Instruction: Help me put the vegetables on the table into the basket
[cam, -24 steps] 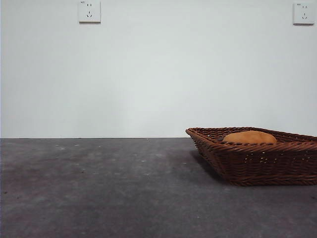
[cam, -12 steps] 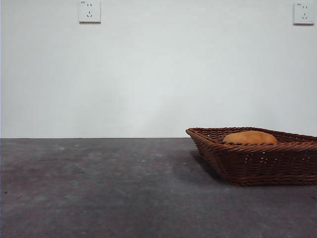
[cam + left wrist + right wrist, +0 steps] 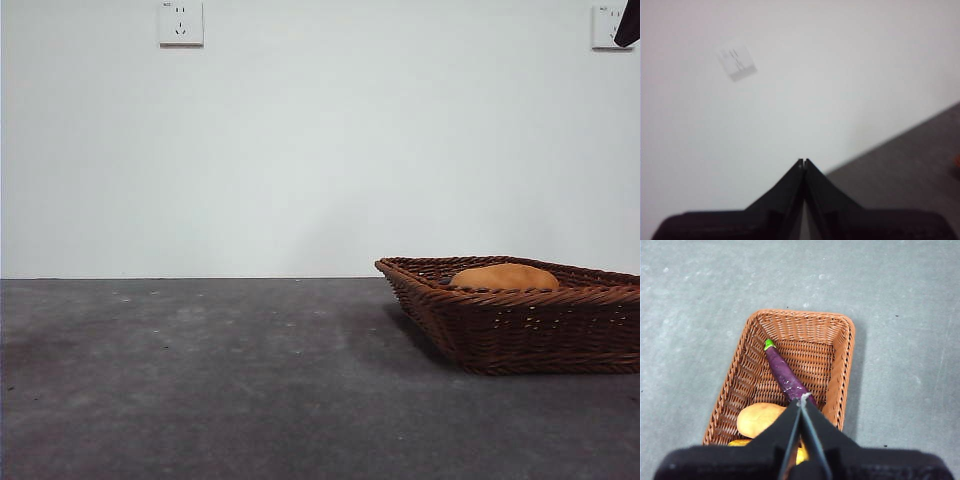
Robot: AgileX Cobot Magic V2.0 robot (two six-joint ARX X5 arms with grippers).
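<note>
Directly beneath the right tool (image 3: 803, 399), whose jaws are clenched together on nothing, the basket (image 3: 844, 365) holds all three vegetables: the corn (image 3: 801, 455) nearest, the potato (image 3: 760, 419) just beyond it, and the eggplant (image 3: 784, 374) stretching farthest out. Beyond the basket lies bare worktop (image 3: 900, 305). The left tool (image 3: 803, 161), likewise clenched and empty, points toward the wall (image 3: 840, 75), well apart from the basket.
</note>
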